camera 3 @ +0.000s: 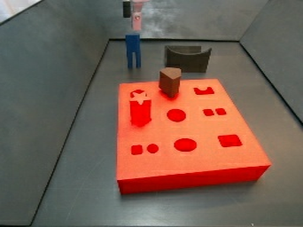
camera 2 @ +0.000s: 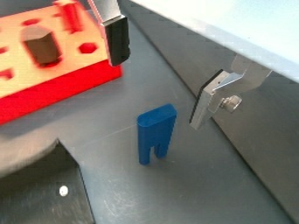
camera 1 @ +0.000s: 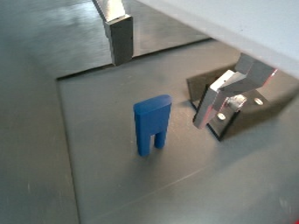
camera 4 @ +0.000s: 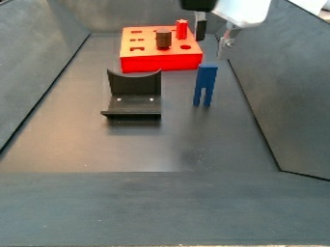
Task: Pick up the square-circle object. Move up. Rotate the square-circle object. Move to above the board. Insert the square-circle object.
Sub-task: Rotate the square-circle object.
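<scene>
In both wrist views the gripper (camera 1: 176, 48) is cropped, its finger (camera 2: 115, 35) tips possibly empty. In a wrist view the board (camera 2: 52, 83) is cut off.

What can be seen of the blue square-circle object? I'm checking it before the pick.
The square-circle object is a small, bright blue, matte block, plastic-looking, narrow and taller than wide, with two short prongs at its base. It stands upright on those prongs on the dark grey floor, between the fixture and the side wall, in front of the red board. Nothing touches it except the floor. The tool hangs above it, its fingers apart and not around the block.
</scene>
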